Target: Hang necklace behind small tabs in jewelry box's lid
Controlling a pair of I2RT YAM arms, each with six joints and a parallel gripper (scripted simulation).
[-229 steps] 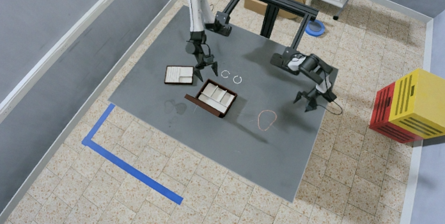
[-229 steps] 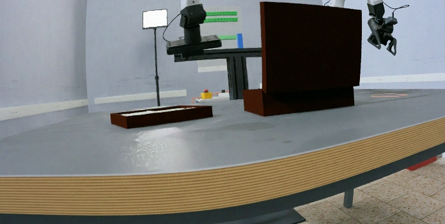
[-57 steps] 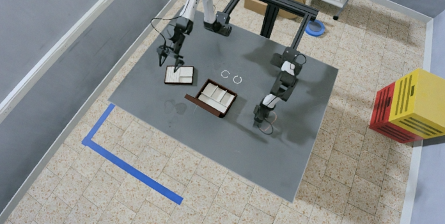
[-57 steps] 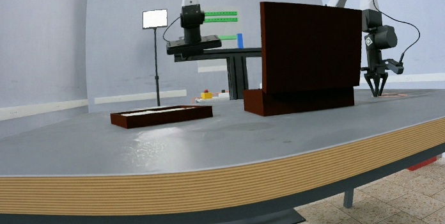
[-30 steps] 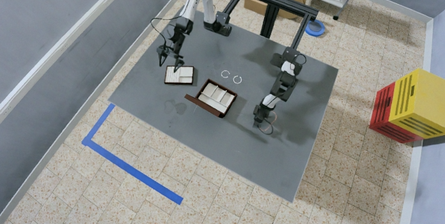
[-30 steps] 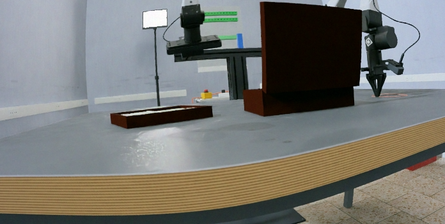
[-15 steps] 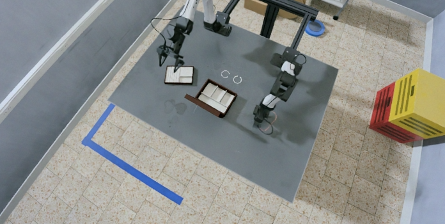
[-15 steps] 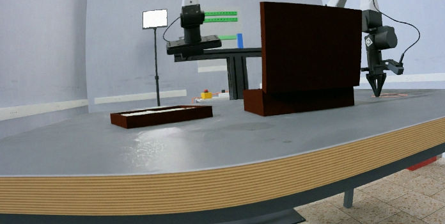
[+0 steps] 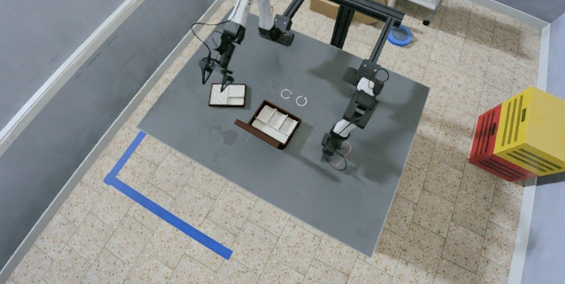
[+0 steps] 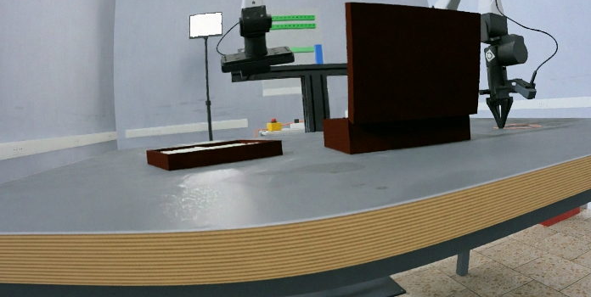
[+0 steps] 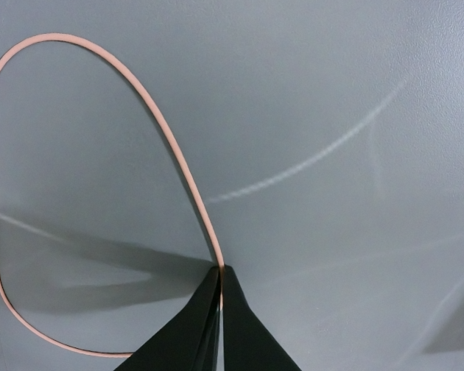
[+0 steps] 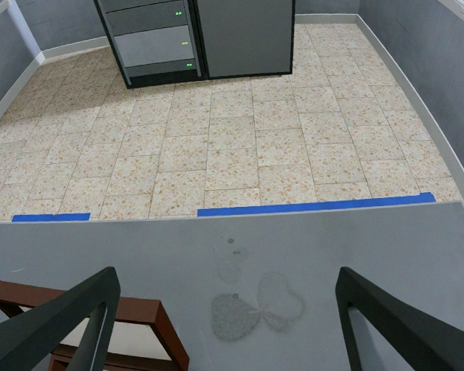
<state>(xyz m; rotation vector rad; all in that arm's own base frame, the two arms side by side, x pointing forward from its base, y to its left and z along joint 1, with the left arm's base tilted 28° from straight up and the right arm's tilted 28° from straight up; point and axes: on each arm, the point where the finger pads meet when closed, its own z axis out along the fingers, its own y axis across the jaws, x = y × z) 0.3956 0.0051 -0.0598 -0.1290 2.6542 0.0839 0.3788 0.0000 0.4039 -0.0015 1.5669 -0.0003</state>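
The pink necklace [image 11: 56, 37] [image 9: 351, 149] [image 10: 540, 126] lies as a loop on the table. My left gripper [image 11: 222, 277] [image 10: 501, 126] points down at the table and is shut on one side of the loop; part of the cord is hidden by its fingers. The dark brown jewelry box [image 10: 337, 135] stands with its lid [image 9: 260, 134] [image 10: 413, 62] [image 12: 140, 311] upright. The tabs inside the lid cannot be made out. My right gripper [image 12: 226, 280] [image 9: 213, 86] is open and empty, above the separate tray.
The low brown tray [image 9: 227, 106] [image 10: 225, 156] with pale compartments sits beside the box. Two small white rings [image 9: 281, 94] [image 9: 296, 101] lie on the table [image 9: 308, 205] between the box and the arm bases. The box stands between the two grippers.
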